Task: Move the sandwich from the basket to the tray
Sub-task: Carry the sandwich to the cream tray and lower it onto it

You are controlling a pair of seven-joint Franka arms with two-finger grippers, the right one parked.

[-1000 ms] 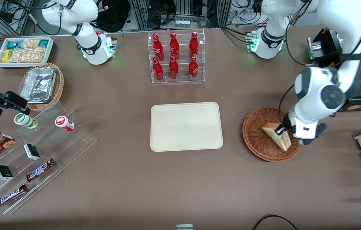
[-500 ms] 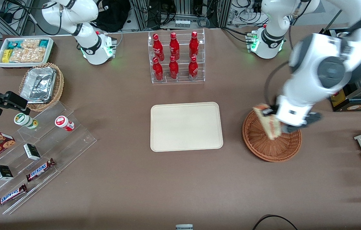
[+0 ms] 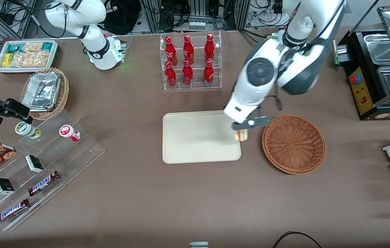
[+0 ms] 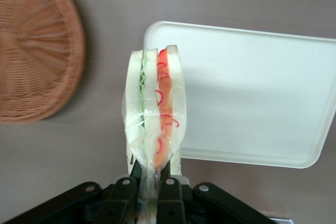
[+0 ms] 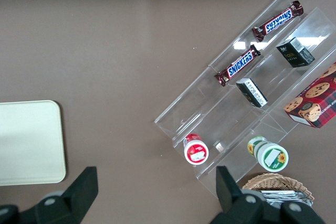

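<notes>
The sandwich, a plastic-wrapped white-bread wedge with green and red filling, hangs in the air, pinched at its narrow end. My left gripper is shut on it. It hovers over the edge of the cream tray that lies nearest the basket. The reddish-brown wicker basket stands beside the tray toward the working arm's end and has nothing in it. Most of the sandwich is hidden under the arm in the front view.
A clear rack of red bottles stands farther from the front camera than the tray. A tan basket of foil trays, a white snack bin and acrylic steps with candy bars lie toward the parked arm's end. A black appliance stands at the working arm's end.
The gripper has lifted the sandwich out of the basket and carried it sideways to the tray's edge. The basket now holds nothing.
</notes>
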